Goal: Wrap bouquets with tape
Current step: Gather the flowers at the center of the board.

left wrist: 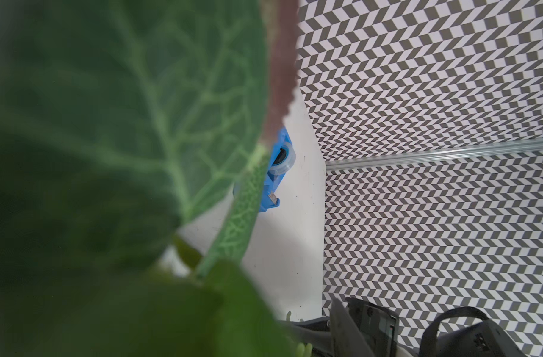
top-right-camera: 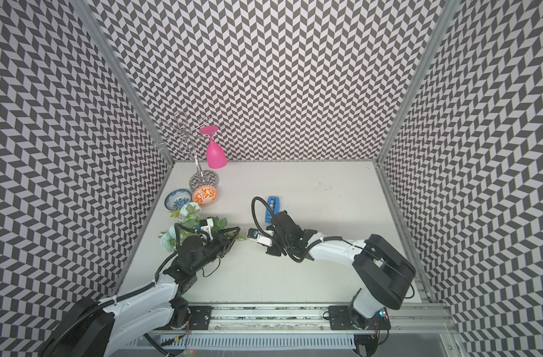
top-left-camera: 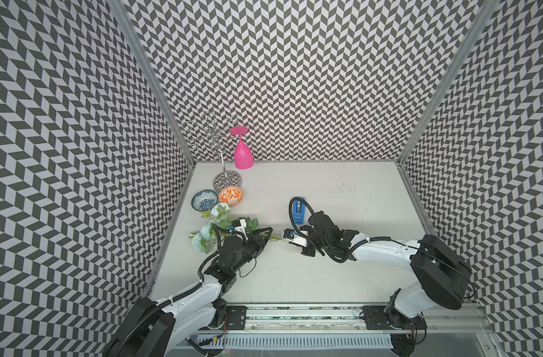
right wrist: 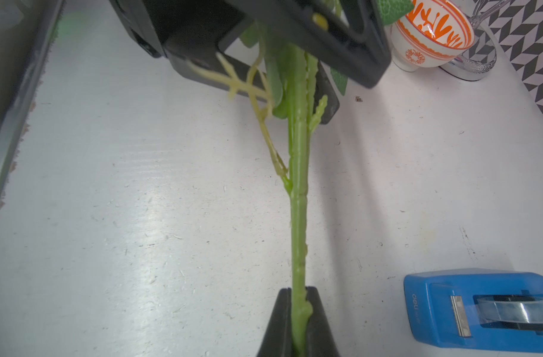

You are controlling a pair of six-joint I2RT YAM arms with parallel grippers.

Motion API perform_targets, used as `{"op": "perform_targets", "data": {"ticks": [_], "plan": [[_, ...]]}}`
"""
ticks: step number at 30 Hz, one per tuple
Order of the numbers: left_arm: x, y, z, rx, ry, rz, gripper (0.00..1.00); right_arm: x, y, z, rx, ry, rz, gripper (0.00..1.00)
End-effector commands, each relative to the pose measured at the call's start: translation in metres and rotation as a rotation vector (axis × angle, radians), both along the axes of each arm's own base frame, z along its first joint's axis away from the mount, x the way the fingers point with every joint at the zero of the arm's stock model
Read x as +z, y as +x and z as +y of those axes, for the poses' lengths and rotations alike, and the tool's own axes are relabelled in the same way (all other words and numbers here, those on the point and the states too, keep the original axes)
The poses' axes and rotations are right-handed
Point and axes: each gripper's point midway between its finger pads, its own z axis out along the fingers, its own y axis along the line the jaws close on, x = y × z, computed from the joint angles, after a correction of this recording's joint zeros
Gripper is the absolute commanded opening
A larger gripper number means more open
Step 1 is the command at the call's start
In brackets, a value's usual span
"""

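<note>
Right gripper (right wrist: pixel 298 321): I see it clamped on the bouquets (right wrist: pixel 298 216) stem end.
Left gripper (top-left-camera: pixel 265 235): jaws around the stems; grip unclear to me.
Tape (top-left-camera: pixel 298 210): on the desk (top-left-camera: pixel 341 262), at the right gripper's 12 o'clock.

bouquets (top-left-camera: pixel 213 230) front of bowls (top-left-camera: pixel 218 198) | tape (top-left-camera: pixel 298 210) right of bouquets | rack (top-left-camera: pixel 227 179) behind bowls

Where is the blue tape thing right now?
In both top views, the blue tape dispenser stands on the table, just behind the right arm's wrist.
</note>
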Motion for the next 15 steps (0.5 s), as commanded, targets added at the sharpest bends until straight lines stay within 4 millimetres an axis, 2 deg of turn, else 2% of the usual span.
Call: {"op": "perform_targets", "data": {"ticks": [1,3,7,8,10,12,15], "plan": [[0.003,0.002,-0.002,-0.01,-0.013,-0.02,0.32,0.005,0.005,0.014,0.06,0.017,-0.074,0.0],[-0.002,0.003,-0.004,-0.018,-0.005,-0.003,0.28,0.004,0.007,0.015,0.059,0.016,-0.075,0.0],[-0.007,0.004,-0.005,-0.018,-0.003,0.01,0.04,0.0,0.009,0.014,0.04,0.006,-0.064,0.0],[-0.008,0.005,-0.004,-0.012,0.0,0.014,0.01,0.001,0.01,0.013,0.03,0.005,-0.06,0.0],[-0.012,0.006,-0.001,0.008,0.008,0.021,0.0,0.004,0.011,0.012,0.001,0.022,-0.047,0.13],[-0.014,0.007,0.002,0.028,0.01,0.027,0.0,0.009,0.01,0.011,-0.024,0.042,-0.026,0.36],[-0.019,0.008,0.008,0.063,0.01,0.044,0.0,0.021,0.007,0.007,-0.087,0.06,0.057,0.5]]}}
